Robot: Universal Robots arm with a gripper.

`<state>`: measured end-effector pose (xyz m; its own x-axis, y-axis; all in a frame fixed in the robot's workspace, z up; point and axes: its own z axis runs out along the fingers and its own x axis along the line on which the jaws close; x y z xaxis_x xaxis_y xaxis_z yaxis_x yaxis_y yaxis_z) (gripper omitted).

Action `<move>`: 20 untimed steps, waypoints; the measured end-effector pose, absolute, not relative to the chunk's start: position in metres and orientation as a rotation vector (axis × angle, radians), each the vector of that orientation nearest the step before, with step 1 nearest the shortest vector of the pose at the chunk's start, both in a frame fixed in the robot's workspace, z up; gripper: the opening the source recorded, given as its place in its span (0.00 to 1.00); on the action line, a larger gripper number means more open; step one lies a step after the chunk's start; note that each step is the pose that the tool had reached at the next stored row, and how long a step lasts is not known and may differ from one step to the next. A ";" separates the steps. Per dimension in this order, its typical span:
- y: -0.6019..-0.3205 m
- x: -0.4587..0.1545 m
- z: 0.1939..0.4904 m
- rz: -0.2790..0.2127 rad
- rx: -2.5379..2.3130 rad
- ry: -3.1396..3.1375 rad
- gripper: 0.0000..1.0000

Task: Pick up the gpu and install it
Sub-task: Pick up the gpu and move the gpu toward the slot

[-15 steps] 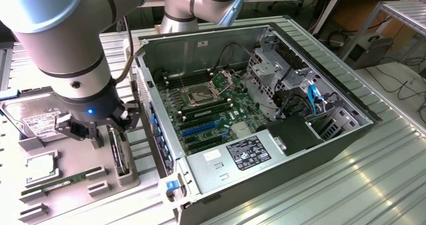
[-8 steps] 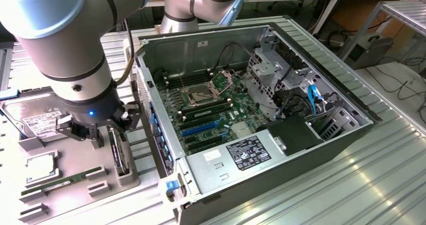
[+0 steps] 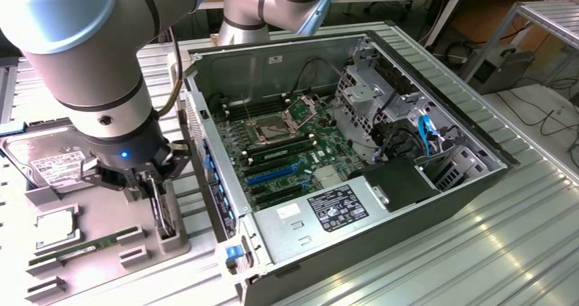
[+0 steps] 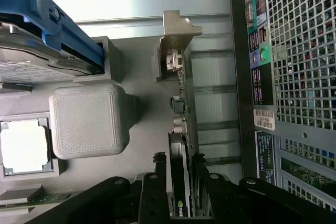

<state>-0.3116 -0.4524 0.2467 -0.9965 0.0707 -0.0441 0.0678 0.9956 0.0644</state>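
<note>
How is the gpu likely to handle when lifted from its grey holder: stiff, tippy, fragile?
Probably stiff: the gpu is a flat board with a metal bracket. Standing on its thin edge in the grey holder, it looks apt to tip once unsupported. Exposed components suggest fragility.

The gpu [image 4: 181,182] is black and marked with a small green logo; its bracket [image 4: 176,30] is dull silver. The gripper [image 4: 180,157] is black. The arm [image 3: 91,55] is finished in silver-grey with blue caps, and a blue light [image 3: 124,157] is seen on the wrist. The tray [image 4: 139,145] is plain grey, with a fine weave-like texture on one block. The RAM [image 3: 81,247] is green, the CPU [image 4: 23,153] silver-white and the drive carrier [image 4: 47,19] blue. The case rear [image 4: 302,51] is patterned with a square grid, and green and yellow jacks [image 4: 265,53] are set beside it. The motherboard [image 3: 321,143] is green, with blue and black slots [image 3: 271,176]. The table [image 3: 489,258] is ribbed bright metal.
</note>
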 end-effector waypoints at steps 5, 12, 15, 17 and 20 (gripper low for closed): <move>-0.452 -0.311 0.246 0.098 0.102 3.094 0.27; -0.452 -0.306 0.247 0.098 0.063 3.114 0.27; -0.452 -0.305 0.250 0.098 0.061 3.116 0.27; -0.452 -0.304 0.255 0.098 0.059 3.116 0.26; -0.452 -0.303 0.261 0.098 0.058 3.117 0.26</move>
